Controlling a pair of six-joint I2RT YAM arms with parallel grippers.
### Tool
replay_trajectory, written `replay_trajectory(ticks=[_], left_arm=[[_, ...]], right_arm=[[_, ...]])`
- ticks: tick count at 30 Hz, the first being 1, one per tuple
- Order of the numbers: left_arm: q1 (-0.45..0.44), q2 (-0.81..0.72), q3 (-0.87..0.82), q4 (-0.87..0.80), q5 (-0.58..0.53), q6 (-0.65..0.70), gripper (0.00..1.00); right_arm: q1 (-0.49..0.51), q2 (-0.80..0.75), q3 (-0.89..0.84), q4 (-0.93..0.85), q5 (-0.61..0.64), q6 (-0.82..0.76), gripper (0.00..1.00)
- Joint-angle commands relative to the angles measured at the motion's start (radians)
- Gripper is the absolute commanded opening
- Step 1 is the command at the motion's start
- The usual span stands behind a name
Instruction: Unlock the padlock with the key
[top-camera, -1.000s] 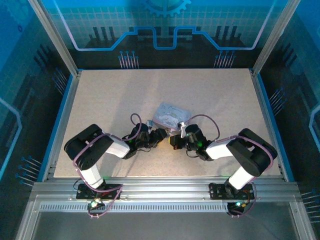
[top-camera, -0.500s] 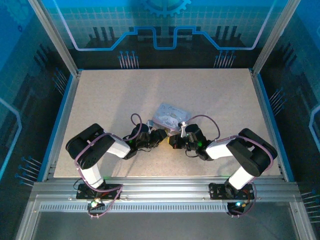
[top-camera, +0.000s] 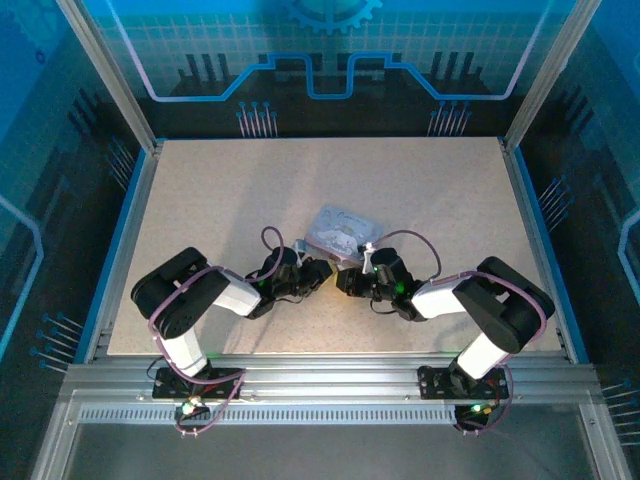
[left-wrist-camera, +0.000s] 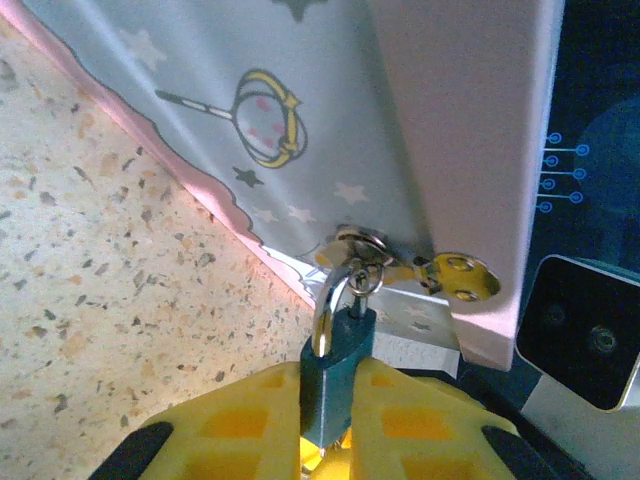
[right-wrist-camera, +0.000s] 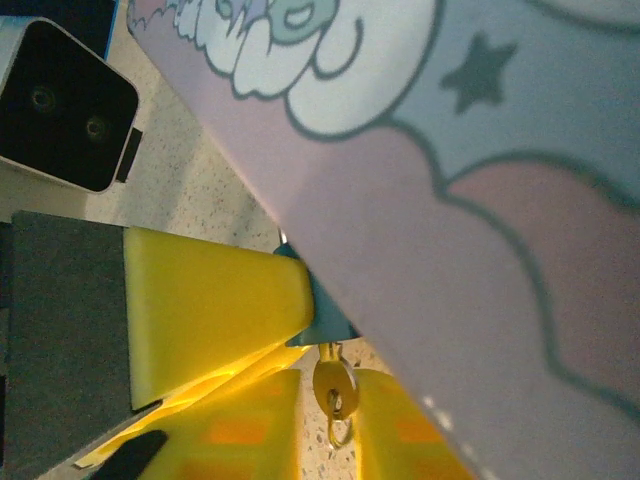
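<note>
**Padlock pinched at the tin box's edge, key just beyond it**

From above, the tin box (top-camera: 338, 230) lay on the table (top-camera: 220, 190). The left gripper (top-camera: 320, 271) and right gripper (top-camera: 343, 281) met almost tip to tip just at the box's near side. The lock and key were too small to make out there.

The left wrist camera showed the padlock (left-wrist-camera: 335, 370), teal-bodied, with its silver shackle (left-wrist-camera: 322, 300) reaching up to the metal clasp (left-wrist-camera: 362, 247) on the box's edge. The left gripper (left-wrist-camera: 330, 430) was clamped on the padlock, a yellow pad pressed against each side of its body.

At the right wrist, a sliver of the padlock (right-wrist-camera: 325, 322) showed just off the box's edge. The brass-coloured key (right-wrist-camera: 333, 384) stood directly beyond it, on the side away from the box. Whether its blade sat in the lock could not be seen. The right gripper (right-wrist-camera: 328, 398) had its yellow pads slightly apart on either side of the key, and whether they pressed on it could not be told. One yellow finger (right-wrist-camera: 215, 300) of the left gripper lay against the padlock, beside the box.
</note>
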Motion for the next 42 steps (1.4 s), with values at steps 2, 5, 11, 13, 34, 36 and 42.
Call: replay_trajectory(ticks=[2,5,11,13,34,36,42], left_arm=[[-0.006,-0.022,0.0,-0.003,-0.032,0.005,0.05],[-0.006,-0.025,0.003,-0.007,-0.03,0.004,0.03],[-0.012,-0.042,0.006,-0.026,-0.035,0.0,0.02],[-0.012,-0.052,0.009,-0.034,-0.034,-0.009,0.01],[-0.017,-0.177,0.141,-0.391,0.033,-0.111,0.0],[-0.018,-0.185,0.143,-0.396,0.031,-0.121,0.0],[-0.018,-0.21,0.152,-0.422,0.024,-0.131,0.0]], right_arm=[[0.009,-0.026,-0.022,0.045,-0.022,-0.009,0.28],[0.001,-0.063,-0.04,0.009,-0.002,-0.035,0.36],[-0.003,-0.225,-0.059,-0.185,0.081,-0.164,0.49],[-0.001,-0.304,-0.053,-0.274,0.123,-0.242,0.54],[0.267,-0.644,-0.078,-0.368,0.518,-1.354,0.79],[0.289,-0.615,-0.066,-0.376,0.553,-1.399,0.79],[0.329,-0.506,-0.067,-0.309,0.617,-1.492,0.79]])
